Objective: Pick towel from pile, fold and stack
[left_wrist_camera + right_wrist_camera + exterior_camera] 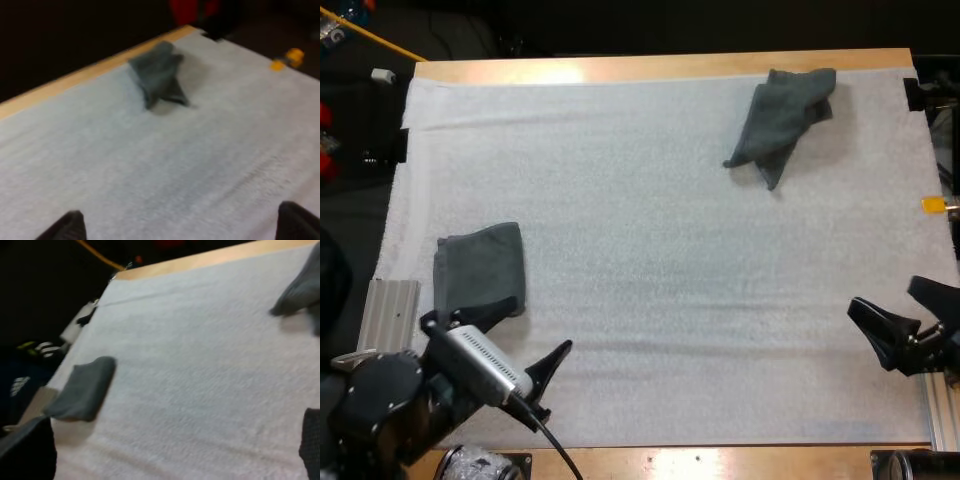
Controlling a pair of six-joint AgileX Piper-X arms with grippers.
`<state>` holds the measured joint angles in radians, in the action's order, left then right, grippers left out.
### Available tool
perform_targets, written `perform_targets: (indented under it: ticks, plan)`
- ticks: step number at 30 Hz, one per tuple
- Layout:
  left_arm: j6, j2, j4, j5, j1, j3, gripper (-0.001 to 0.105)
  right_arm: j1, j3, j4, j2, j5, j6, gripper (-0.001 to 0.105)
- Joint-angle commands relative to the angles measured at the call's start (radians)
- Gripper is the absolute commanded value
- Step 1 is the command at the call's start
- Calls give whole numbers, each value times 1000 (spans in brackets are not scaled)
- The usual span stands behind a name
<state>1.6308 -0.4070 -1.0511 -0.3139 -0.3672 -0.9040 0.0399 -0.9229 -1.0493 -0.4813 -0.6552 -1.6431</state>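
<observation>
Your left gripper (536, 326) and right gripper (883, 295) both sit spread and empty at the near side of the mat (650, 280), likely poised for a pickup. Crumpled towel (782, 118) lies far right; folded towel (480, 268) near left, probably the stack spot. The left gripper hides its near corner; layer count unclear.

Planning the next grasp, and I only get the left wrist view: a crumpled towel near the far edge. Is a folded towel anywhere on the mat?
Observer: Yes, a folded towel lies at the near left side of the mat, right beside the left gripper.
Operator: And the right gripper?
Observer: The right gripper is over the mat's near right edge, open and empty.
Operator: Is it near the crumpled towel?
Observer: No, the crumpled towel lies far beyond it, at the far right corner.
</observation>
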Motion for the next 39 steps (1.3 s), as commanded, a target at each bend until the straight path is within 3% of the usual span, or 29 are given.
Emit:
perform_targets:
  ticks: [1,13,17,24,33,39]
  plan:
    - [9,-8,20,-12,-14,-10,72,4,-8,27,-15,-26,9,96]
    - [9,-33,86,-12,-23,-10,72,-3,-8,285,-214,46,141,96]
    - [9,-33,86,-12,-23,-10,72,-61,-8,375,-316,135,182,96]
    - [9,-33,86,-12,-23,-10,72,-220,-8,591,-550,377,313,96]
    - [40,-33,83,-12,-23,-10,72,-269,-8,825,-843,507,537,96]
    - [68,-33,83,-12,-23,-10,72,-269,-91,875,-1035,524,579,95]
